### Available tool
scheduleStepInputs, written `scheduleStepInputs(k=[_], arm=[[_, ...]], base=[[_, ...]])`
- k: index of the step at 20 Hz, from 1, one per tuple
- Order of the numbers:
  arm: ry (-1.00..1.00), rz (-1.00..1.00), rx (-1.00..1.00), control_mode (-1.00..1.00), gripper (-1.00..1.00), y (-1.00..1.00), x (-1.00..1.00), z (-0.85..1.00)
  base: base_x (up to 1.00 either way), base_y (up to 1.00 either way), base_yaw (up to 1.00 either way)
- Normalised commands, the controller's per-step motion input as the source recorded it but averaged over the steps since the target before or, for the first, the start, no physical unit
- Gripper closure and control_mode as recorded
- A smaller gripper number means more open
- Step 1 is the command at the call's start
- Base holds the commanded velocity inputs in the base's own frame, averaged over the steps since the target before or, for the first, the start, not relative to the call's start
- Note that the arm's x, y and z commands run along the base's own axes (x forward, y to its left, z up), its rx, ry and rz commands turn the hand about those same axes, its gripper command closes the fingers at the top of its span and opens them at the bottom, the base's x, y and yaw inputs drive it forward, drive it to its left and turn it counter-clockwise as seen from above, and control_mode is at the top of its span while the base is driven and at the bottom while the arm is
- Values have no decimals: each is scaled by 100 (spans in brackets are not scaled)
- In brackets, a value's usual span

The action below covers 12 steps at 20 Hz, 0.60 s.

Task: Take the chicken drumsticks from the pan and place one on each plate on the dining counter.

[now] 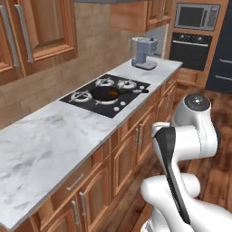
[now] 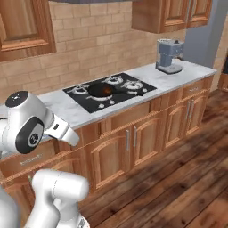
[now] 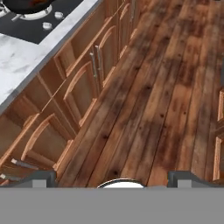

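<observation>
While it hangs over the wooden floor (image 3: 166,87) beside the cabinets (image 3: 83,83), the hand (image 3: 113,177) has its fingers spread wide and holds nothing. Up on the marble desk (image 1: 41,140), the pan (image 1: 108,93) sits on the black cooktop (image 1: 88,102) with reddish-brown drumsticks (image 2: 106,91) inside. A grey coffee machine (image 1: 144,52) stands further along the desk, past the cooktop.
</observation>
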Motion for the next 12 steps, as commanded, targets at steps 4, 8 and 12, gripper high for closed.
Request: scheduleStepInputs(k=[4,8,12], arm=[[0,0,0,100,-100,0,0,0],[0,0,0,100,-100,0,0,0],[0,0,0,100,-100,0,0,0]], base=[[100,-46,6],[100,-42,21],[100,-44,34]])
